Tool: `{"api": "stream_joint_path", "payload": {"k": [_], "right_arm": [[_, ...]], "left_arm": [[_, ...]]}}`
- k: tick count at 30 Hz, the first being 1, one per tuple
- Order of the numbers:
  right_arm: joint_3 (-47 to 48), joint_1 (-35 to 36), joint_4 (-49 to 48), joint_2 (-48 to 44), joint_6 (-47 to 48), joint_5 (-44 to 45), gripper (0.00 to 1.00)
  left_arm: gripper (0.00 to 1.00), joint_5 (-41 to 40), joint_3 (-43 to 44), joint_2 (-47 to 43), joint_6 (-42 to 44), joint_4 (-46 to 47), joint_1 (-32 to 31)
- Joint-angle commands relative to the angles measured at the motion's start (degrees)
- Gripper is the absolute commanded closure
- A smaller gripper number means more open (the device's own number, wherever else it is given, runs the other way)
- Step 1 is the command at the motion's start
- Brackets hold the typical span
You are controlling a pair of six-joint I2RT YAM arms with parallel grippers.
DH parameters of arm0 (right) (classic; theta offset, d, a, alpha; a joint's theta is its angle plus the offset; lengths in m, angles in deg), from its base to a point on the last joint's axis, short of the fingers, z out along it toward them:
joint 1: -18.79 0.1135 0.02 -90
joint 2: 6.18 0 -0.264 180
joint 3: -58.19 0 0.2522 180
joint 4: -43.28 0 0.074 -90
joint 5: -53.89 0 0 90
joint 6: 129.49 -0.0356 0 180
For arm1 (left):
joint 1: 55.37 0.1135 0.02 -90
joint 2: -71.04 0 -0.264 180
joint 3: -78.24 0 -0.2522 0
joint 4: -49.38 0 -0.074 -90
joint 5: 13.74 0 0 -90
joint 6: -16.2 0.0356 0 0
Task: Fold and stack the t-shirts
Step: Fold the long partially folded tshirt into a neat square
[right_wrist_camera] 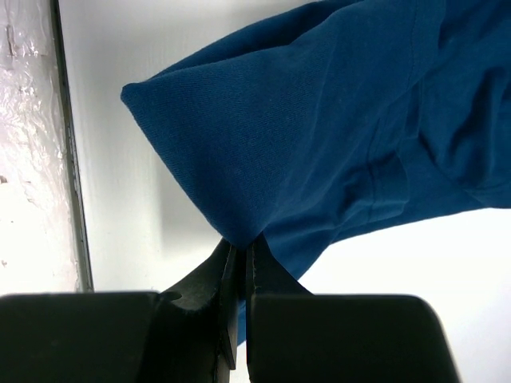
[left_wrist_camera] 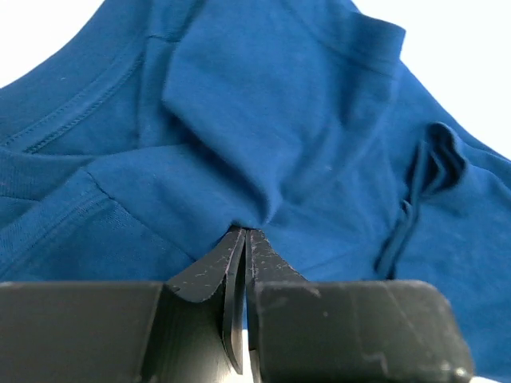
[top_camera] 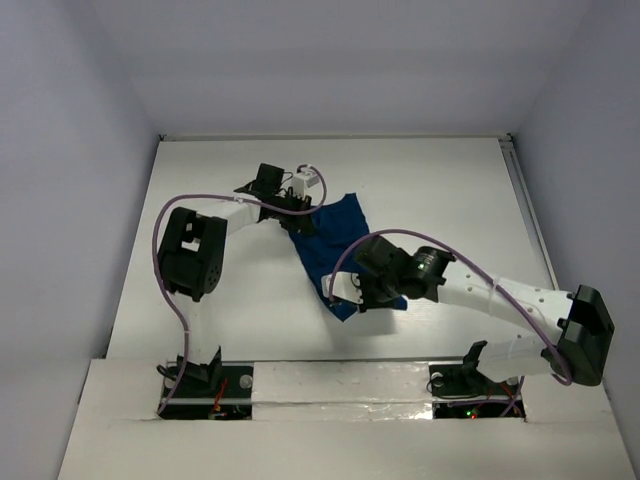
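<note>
I judge the fold barely begun: the worktop (top_camera: 230, 300) has bare room at 9 and 3 o'clock of the cloth. The 1 t-shirt (top_camera: 340, 228) lies bunched near its centre, unfolded and unstacked. My left tool (left_wrist_camera: 243, 238) is clamped on the shirt's 11 o'clock edge, and my right tool (right_wrist_camera: 241, 249) is pinched on its 6 o'clock corner.

T-shirt (top_camera: 338, 235) on table (top_camera: 230, 300), centre of top view, bunched, running from upper left down toward lower right. Left gripper (top_camera: 300, 222) at its upper-left edge; right gripper (top_camera: 350, 292) at its lower end, nearer the bottom of the frame. Each touches the cloth, a fold caught between its fingertips. Left arm base (top_camera: 200, 378) lower left, right arm base (top_camera: 470, 385) lower right. Right wrist view: cloth fills upper right, bare table to its left and at lower right.
</note>
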Motion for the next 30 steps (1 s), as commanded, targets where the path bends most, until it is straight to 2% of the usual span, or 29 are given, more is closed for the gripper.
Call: {"api": "stream_joint_path", "payload": {"k": [1, 11, 19, 30], "right_arm": [[3.0, 0.6, 0.3, -2.2, -0.8, -0.6, 1.0], [4.5, 1.1, 2.3, -3.7, -0.5, -0.6, 1.0], [7.0, 1.1, 4.1, -4.1, 0.6, 2.0, 1.0], [6.9, 1.1, -0.1, 0.0, 2.8, 8.3, 1.0]], "left_arm": [[1.0, -1.7, 2.4, 1.7, -0.7, -1.5, -0.4], [1.0, -0.8, 2.7, 6.2, 1.2, -3.7, -4.3], [1.0, 0.5, 0.5, 5.0, 4.6, -6.0, -7.9], [1.0, 5.1, -3.1, 2.2, 11.9, -10.9, -11.6]]}}
